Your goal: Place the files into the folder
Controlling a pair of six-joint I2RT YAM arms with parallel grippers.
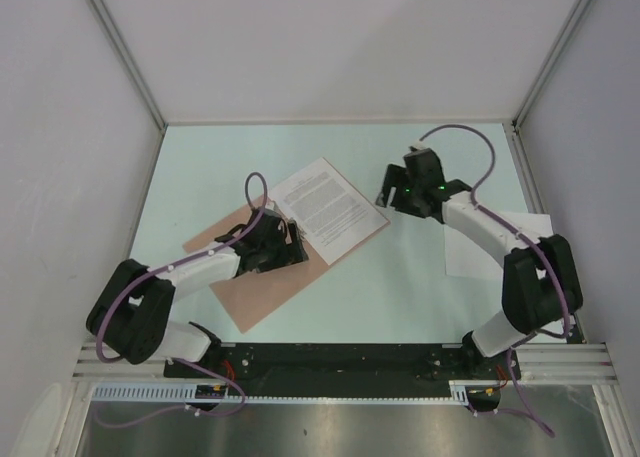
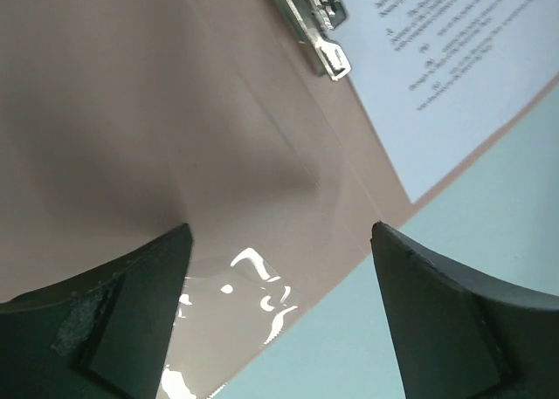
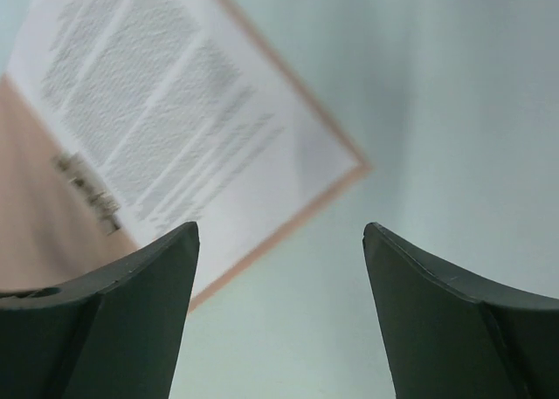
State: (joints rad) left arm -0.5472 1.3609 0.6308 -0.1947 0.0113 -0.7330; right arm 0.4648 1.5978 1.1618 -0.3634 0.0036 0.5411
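The salmon folder lies open and flat on the table, left of centre. The printed sheet lies on its right half. My left gripper is open and empty, low over the folder's middle; its view shows bare folder card, the metal clip and the printed sheet. My right gripper is open and empty just off the folder's right corner; its view shows the printed sheet and the folder's edge. The plain white sheet lies at the right, partly under my right arm.
A shiny clear patch sits on the folder near its edge between my left fingers. The pale green table is walled by white panels at the back and sides. A black rail runs along the near edge.
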